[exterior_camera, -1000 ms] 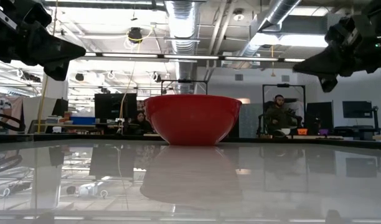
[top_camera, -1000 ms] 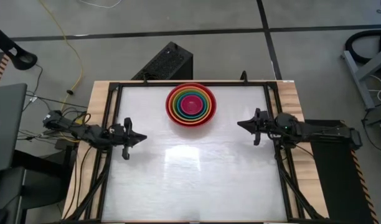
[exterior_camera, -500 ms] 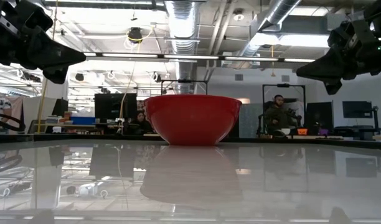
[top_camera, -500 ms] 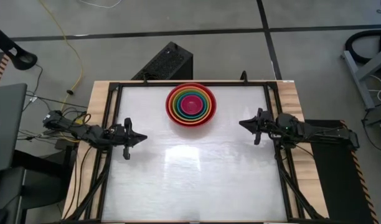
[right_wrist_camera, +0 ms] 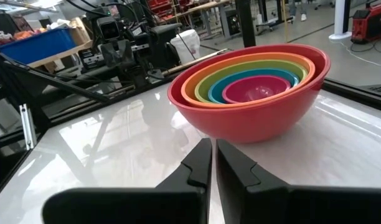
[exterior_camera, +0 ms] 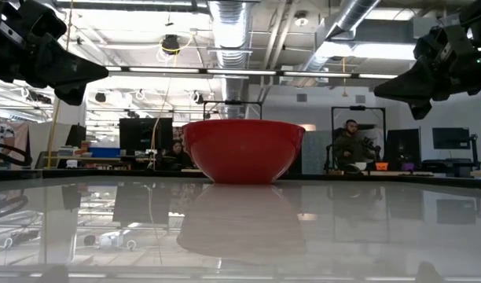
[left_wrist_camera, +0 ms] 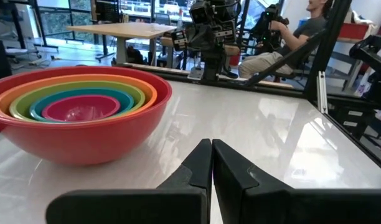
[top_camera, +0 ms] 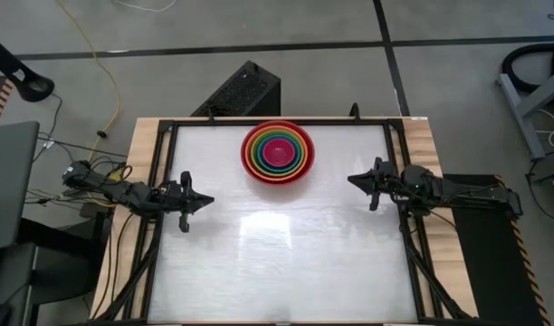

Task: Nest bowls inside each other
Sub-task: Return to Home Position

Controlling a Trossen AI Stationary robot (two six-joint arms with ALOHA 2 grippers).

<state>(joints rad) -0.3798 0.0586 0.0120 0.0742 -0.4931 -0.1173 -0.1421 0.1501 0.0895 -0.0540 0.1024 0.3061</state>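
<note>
The bowls stand nested as one stack (top_camera: 277, 152) at the table's far middle. The red bowl (exterior_camera: 242, 149) rests on its base on the white tabletop. Inside it sit the orange (right_wrist_camera: 189, 79), lime green (right_wrist_camera: 206, 86) and teal (right_wrist_camera: 216, 91) bowls, with the magenta pink one (right_wrist_camera: 259, 89) innermost. My left gripper (top_camera: 211, 200) is shut and hovers level at the left edge, pointing right, with nothing between its fingers. At the right edge my right gripper (top_camera: 349, 179) is shut and points left, also holding nothing. Both are well clear of the stack.
A black frame (top_camera: 168, 127) runs round the white tabletop (top_camera: 277, 263). Free room lies across the table's near half and between the two grippers. People sit at desks in the room beyond the far edge (exterior_camera: 352, 145).
</note>
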